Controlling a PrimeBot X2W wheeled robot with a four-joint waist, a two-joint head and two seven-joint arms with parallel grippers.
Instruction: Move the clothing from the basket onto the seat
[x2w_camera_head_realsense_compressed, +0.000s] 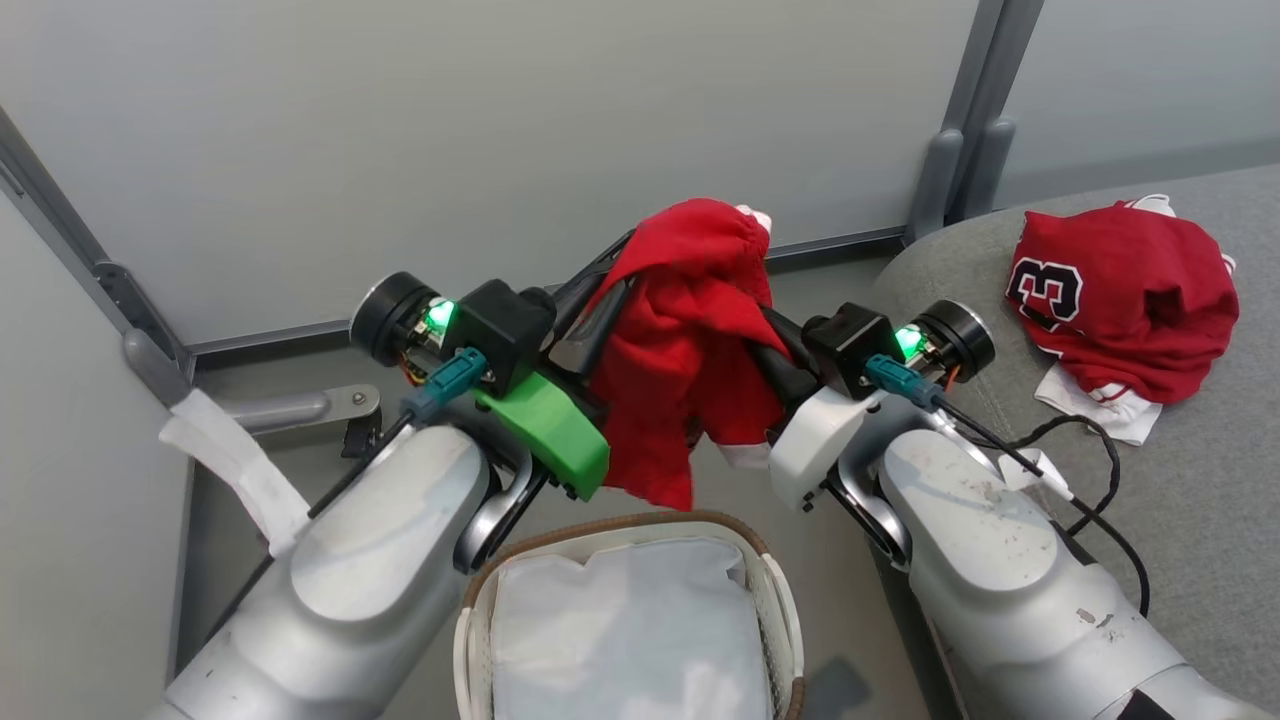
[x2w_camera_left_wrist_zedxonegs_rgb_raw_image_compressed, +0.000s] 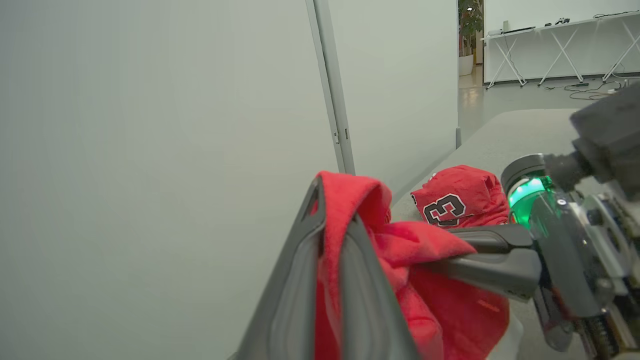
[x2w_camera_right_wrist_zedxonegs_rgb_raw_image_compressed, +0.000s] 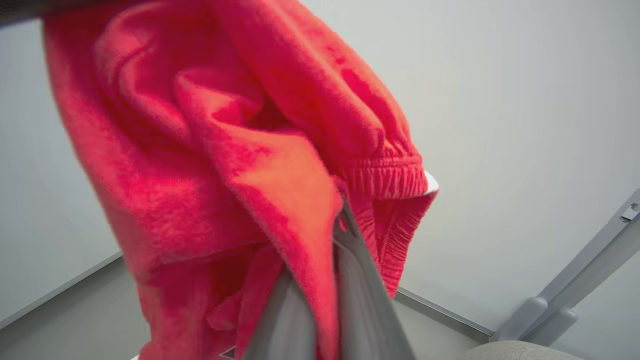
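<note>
Left end effector (x2w_camera_left_wrist_zedxonegs_rgb_raw_image_compressed: 334, 215) and right end effector (x2w_camera_left_wrist_zedxonegs_rgb_raw_image_compressed: 435, 249) clamp the red garment (x2w_camera_head_realsense_compressed: 690, 330). The seat (x2w_camera_head_realsense_compressed: 1180, 520) lies rightward, beside the right arm (x2w_camera_head_realsense_compressed: 985, 530).

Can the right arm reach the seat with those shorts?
Probably yes: bare seat lies just beside it, clear of the jersey. But the left tool also grips the red shorts and must follow or release.

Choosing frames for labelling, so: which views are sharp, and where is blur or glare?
Head view: evenly lit, sharp, though the green indicator light blooms. Left wrist view: close fingers soft, jersey numeral crisp. Right wrist view: red shorts blurred and washed orange-pink.
</note>
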